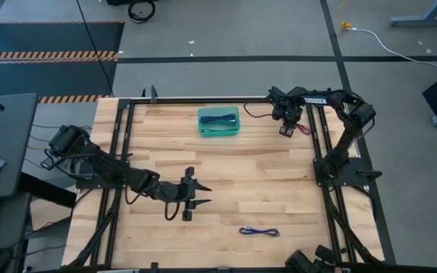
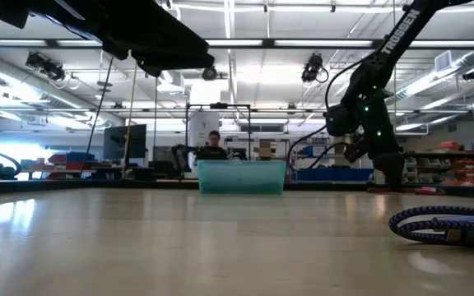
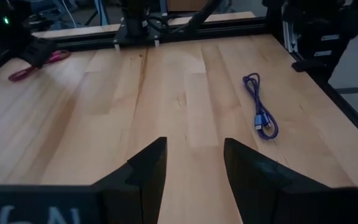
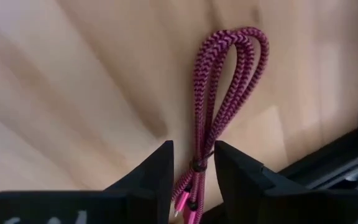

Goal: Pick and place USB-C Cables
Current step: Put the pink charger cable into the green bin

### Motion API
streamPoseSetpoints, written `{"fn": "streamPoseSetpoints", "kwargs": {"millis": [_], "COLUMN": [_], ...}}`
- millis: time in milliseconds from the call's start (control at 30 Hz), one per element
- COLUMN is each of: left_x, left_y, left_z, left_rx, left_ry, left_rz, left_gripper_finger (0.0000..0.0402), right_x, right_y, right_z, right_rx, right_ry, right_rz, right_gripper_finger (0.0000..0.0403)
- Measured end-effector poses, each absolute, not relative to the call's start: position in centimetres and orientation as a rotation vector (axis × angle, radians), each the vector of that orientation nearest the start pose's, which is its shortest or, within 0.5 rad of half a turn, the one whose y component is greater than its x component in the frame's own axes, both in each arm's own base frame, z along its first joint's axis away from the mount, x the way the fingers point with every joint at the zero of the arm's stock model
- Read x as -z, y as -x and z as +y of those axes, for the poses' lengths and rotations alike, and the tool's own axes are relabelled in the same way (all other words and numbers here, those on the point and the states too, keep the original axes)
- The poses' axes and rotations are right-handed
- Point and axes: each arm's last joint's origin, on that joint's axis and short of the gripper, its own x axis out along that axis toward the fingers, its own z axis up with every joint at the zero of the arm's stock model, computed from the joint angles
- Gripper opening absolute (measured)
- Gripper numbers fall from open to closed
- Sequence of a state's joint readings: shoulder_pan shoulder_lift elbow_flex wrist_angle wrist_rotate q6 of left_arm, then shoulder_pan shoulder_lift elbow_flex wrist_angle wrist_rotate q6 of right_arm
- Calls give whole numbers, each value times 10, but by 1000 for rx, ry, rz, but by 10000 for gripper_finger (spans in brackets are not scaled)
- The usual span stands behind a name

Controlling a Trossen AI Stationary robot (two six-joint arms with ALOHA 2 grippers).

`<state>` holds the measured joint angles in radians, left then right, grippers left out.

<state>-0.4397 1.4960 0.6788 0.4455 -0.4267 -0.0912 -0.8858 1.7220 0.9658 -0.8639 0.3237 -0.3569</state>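
Note:
The maroon USB-C cable [image 4: 225, 93] lies as a folded bundle on the table near the far right corner [image 1: 303, 130]. My right gripper [image 4: 194, 168] is low over it and open only a little. Its fingers stand on either side of the cable's tied end. A dark blue-purple cable [image 1: 259, 231] lies flat near the table's near edge, also seen in the low view [image 2: 447, 224] and the left wrist view [image 3: 260, 112]. The teal tray [image 1: 218, 131] at the far middle holds several cables. My left gripper [image 1: 197, 195] is open above the table's middle, to the left of the blue-purple cable. My right gripper has its fingers [image 4: 229, 171] on either side of the maroon cable's tied end [image 4: 196, 163], coming from above and lying across the bundle. I cannot tell whether they touch it. The cable's loop [image 4: 235, 43] lies on the table beyond the fingers.
The black frame rails run along the table's left, far and right sides [image 1: 315, 144], and the right one is close beside the maroon cable. Bare wood lies between the tray and the blue-purple cable. A person sits in the room far behind the tray [image 2: 213, 144].

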Motion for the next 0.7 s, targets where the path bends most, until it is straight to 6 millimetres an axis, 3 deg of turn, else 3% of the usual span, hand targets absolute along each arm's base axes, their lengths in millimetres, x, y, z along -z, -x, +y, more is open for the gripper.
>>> {"fn": "streamPoseSetpoints", "kwargs": {"millis": [433, 700], "left_x": [-196, -195], "left_y": [-278, -278], "left_z": [-112, -112], "left_rx": [-15, -16], "left_ry": [-82, -86], "left_rz": [326, 334], "left_gripper_finger": [167, 167], "right_x": [-137, -138], "right_y": [-169, -173], "right_z": [-220, -216], "right_rx": [647, 625], "right_ry": [-144, -131], "right_rz": [1830, 1845], "right_gripper_finger": [100, 11]}}
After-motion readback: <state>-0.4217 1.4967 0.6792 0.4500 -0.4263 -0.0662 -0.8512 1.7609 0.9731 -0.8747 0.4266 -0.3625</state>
